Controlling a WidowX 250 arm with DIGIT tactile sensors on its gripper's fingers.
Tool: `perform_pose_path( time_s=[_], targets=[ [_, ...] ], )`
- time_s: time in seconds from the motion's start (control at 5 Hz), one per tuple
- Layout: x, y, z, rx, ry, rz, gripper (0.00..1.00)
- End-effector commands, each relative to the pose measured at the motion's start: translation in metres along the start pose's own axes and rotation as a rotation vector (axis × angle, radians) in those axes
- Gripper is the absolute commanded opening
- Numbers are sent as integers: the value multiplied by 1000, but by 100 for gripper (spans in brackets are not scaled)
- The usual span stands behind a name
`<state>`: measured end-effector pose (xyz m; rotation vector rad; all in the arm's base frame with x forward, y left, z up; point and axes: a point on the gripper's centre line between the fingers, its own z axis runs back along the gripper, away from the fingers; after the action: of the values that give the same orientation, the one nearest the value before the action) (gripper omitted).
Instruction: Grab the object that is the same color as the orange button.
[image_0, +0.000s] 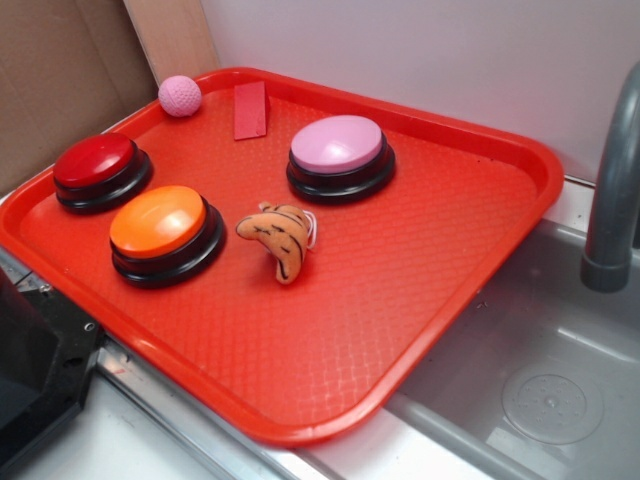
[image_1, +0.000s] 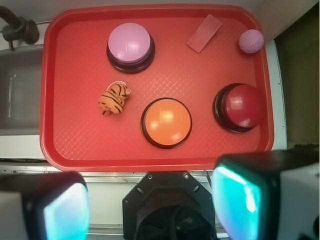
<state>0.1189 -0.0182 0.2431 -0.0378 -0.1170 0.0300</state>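
Observation:
The orange-tan plush toy with dark stripes (image_0: 278, 235) lies on the red tray (image_0: 400, 300), just right of the orange button (image_0: 165, 230). In the wrist view the toy (image_1: 114, 98) is left of the orange button (image_1: 166, 121). My gripper (image_1: 150, 205) is open and empty, high above the tray's near edge, its two fingers (image_1: 65, 210) wide apart with the robot base between them. The gripper does not show in the exterior view.
A red-topped button (image_0: 100, 170), a pink-topped button (image_0: 340, 155), a pink dimpled ball (image_0: 180, 95) and a flat red card (image_0: 250, 110) are on the tray. A grey sink (image_0: 540, 380) with a faucet (image_0: 610, 200) lies to the right.

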Motion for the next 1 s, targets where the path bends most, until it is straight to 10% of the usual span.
perform_pose_path(
  time_s=[0.0, 0.4, 0.6, 0.8],
  targets=[
    [0, 0, 0, 0, 0, 0, 100],
    [31, -15, -38, -8, -86, 375, 100],
    [53, -29, -68, -129, -101, 426, 100],
    [69, -46, -113, -51, -161, 511, 100]
  ],
)
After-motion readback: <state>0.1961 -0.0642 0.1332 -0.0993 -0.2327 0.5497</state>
